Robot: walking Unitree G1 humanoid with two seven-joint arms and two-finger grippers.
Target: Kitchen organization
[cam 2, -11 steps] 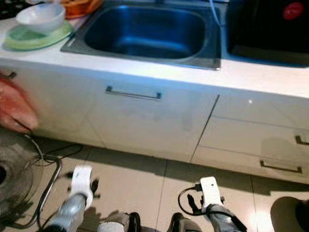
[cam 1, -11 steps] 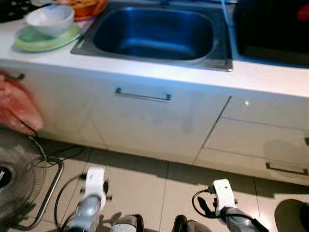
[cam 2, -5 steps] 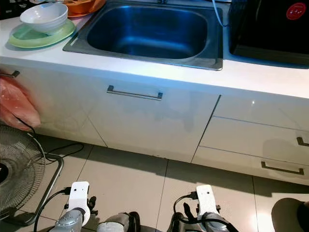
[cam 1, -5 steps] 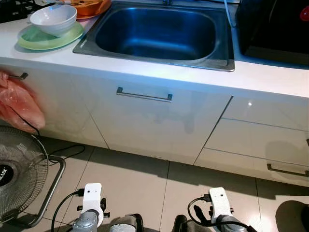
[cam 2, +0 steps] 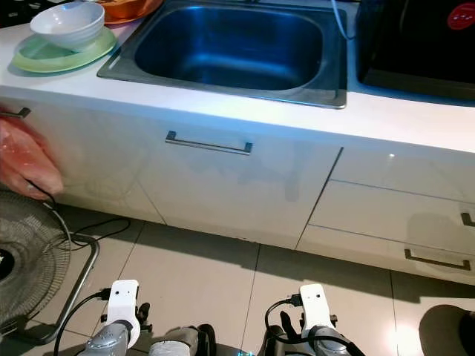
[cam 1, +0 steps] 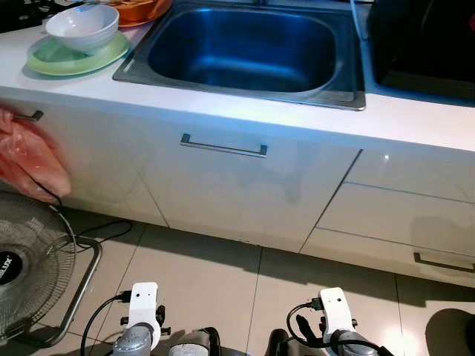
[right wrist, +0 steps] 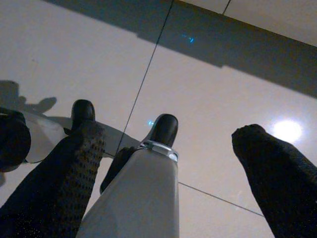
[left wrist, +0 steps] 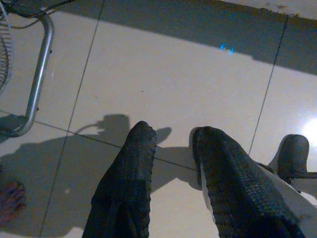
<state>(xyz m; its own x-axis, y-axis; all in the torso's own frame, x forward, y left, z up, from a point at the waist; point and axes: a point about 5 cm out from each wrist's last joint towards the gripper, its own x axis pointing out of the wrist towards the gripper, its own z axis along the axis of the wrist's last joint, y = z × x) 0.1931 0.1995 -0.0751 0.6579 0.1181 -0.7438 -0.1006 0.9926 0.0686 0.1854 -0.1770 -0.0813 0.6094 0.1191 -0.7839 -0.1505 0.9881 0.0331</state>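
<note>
**Inspector:** Status of the kitchen organization, taking the sink (cam 1: 245, 48) as reference.

**Assistant:** By my judgement, nothing is put away yet. On the tabletop (cam 1: 223, 107), just to the robot's left of the sink, a white bowl (cam 1: 82, 27) sits on a green plate (cam 1: 70, 59). Behind them, at the sink's far left corner, an orange dish (cam 1: 137, 9) is partly cut off. All of it waits to be handled.

**Inspector:** Orientation of the bowl?

**Assistant:** Upright, mouth facing up, resting on the plate. It is round, so no long axis to report. The plate lies flat.

**Inspector:** Grippers?

**Assistant:** Both arms hang low over the floor tiles, well below the sink cabinet and its handle (cam 1: 223, 145). The left gripper (left wrist: 171, 141) has its fingers slightly parted, holding nothing. The right gripper (right wrist: 173, 144) stands wide open, also empty, with the robot's foot in view between its fingers.

**Inspector:** Other items?

**Assistant:** A floor fan (cam 1: 30, 259) and a pink bag (cam 1: 26, 159), both below and to the left of the sink.
</note>
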